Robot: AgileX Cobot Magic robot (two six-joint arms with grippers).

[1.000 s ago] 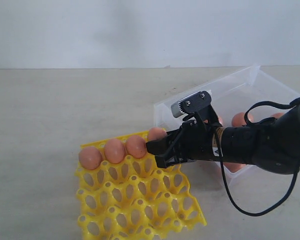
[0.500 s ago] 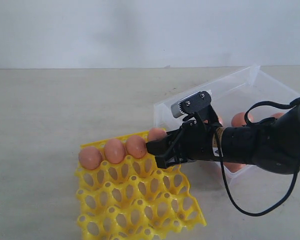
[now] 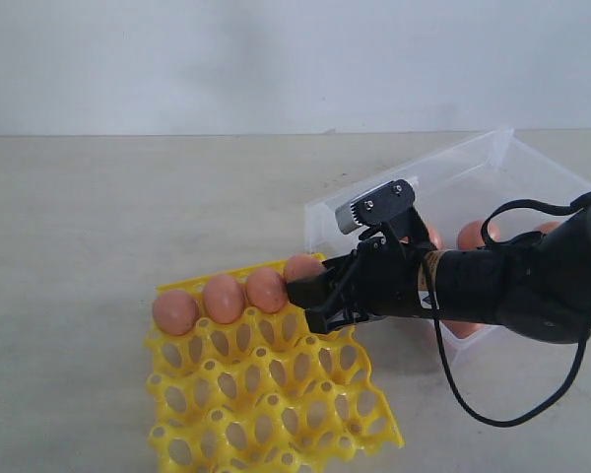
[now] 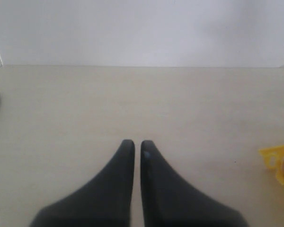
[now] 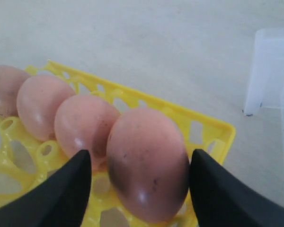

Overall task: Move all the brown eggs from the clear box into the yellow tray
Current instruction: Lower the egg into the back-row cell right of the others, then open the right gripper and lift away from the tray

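The yellow tray (image 3: 266, 394) lies at the front, with a back row of brown eggs (image 3: 223, 298) in its cups. My right gripper (image 3: 300, 304) reaches in from the right. It stands open around the row's rightmost egg (image 5: 149, 163), which rests in the corner cup. There is a gap on one side, and the other finger (image 5: 213, 189) is at the shell. Behind the arm stands the clear box (image 3: 492, 148) with more eggs (image 3: 470, 235) inside, partly hidden. My left gripper (image 4: 134, 144) is shut and empty over bare table, and the tray's corner (image 4: 272, 158) shows at the edge of its view.
A black cable (image 3: 473, 394) loops from the right arm down over the table in front of the box. The box's near wall (image 5: 270, 71) stands close to the tray's corner. Pale table surface (image 3: 128, 197) stretches to the left and behind the tray.
The right jaws have spread wider around the corner egg. That egg and the tray have shifted slightly left and down. The left gripper shows no earlier view.
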